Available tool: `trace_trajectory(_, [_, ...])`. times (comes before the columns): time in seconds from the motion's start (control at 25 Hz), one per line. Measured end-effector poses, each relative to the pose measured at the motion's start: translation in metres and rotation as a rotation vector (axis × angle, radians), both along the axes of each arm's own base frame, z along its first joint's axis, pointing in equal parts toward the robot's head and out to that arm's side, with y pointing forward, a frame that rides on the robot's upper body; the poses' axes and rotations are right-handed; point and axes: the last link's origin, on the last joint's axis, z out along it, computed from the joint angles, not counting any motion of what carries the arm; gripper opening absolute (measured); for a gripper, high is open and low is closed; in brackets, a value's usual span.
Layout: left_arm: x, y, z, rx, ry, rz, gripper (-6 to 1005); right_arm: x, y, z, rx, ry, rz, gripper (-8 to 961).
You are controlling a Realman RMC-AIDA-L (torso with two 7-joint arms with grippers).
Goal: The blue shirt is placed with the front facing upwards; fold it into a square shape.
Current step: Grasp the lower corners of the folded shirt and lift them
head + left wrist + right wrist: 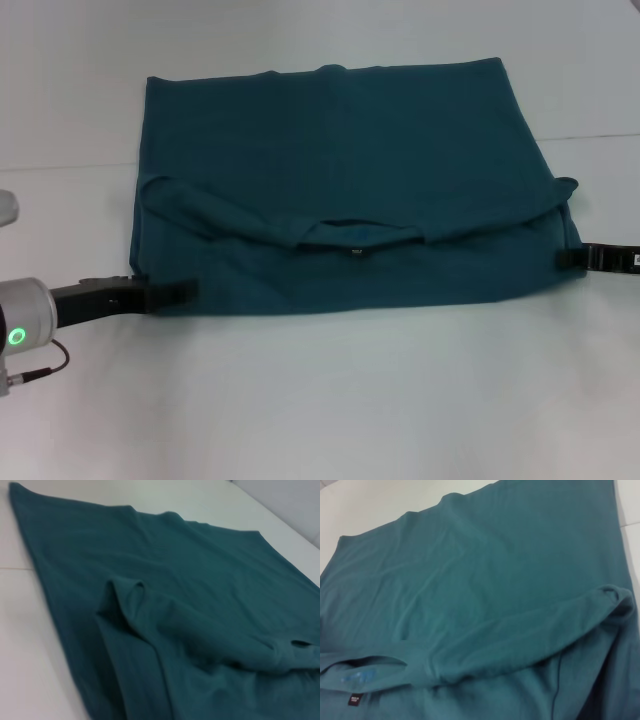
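Left claw (185, 290) at lower left and right claw (565, 258) at right edge touch the folded blue shirt (340, 170); grip unclear.

The white bench (320, 400) holds the blue shirt (340, 140), which lies flat on it, folded over, with its collar showing.

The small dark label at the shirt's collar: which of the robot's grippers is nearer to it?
Left, narrowly. The left gripper sits at the blue shirt's near-left corner; the right gripper is at its right edge, farther from the label.
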Motion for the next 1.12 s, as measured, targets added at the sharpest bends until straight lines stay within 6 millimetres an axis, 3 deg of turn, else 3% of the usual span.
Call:
trace_trajectory(0.72, [0.014, -0.001, 0.006, -0.032, -0.021, -0.062, 851, 0.001, -0.001, -0.001, -0.001, 0.001, -0.003, 36])
trace_trajectory(1.12, [0.006, -0.002, 0.006, -0.012, 0.005, -0.039, 849, 0.000, -0.002, -0.003, -0.004, 0.002, -0.001, 36])
